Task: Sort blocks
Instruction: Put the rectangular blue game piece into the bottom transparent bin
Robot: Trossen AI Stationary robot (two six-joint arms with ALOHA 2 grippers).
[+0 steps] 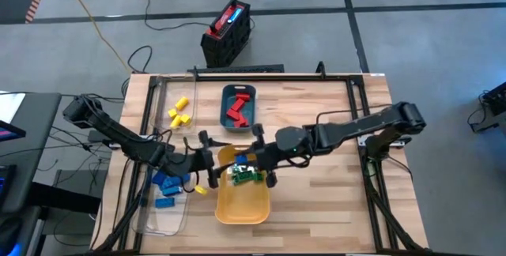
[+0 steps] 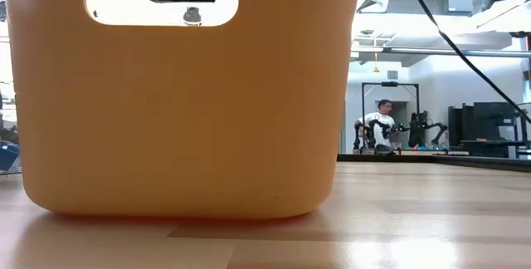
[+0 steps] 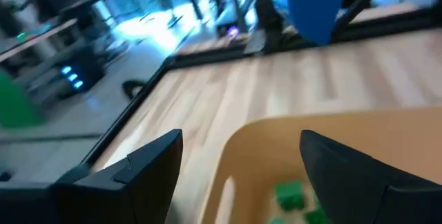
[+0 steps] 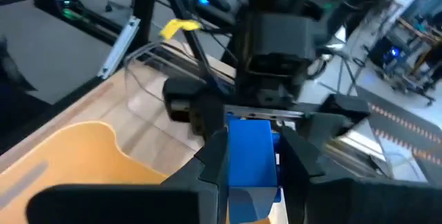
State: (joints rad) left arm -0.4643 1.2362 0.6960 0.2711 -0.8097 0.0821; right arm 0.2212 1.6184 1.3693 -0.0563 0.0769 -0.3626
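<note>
A blue block [image 4: 250, 156] was held tight in the right pincer [image 4: 252, 158] above the yellow tray [image 1: 241, 206]. The left pincer [image 3: 238, 165] was held open nearby. The block should be passed over slowly.

The counter [image 1: 316, 185] is a pale wooden top with a dark frame along its edges. A yellow tray [image 1: 241, 201] sits near the front middle, and green blocks [image 1: 245, 175] lie inside it. A teal tray [image 1: 238, 107] stands toward the back, holding red blocks [image 1: 237, 112]. A clear tray [image 1: 164, 208] rests at the front left with blue blocks [image 1: 166, 185] in it. Yellow blocks [image 1: 180, 114] lie in another clear tray at the back left, just beside the teal tray, and one more yellow block [image 1: 201, 190] lies between the clear and yellow trays.
</note>
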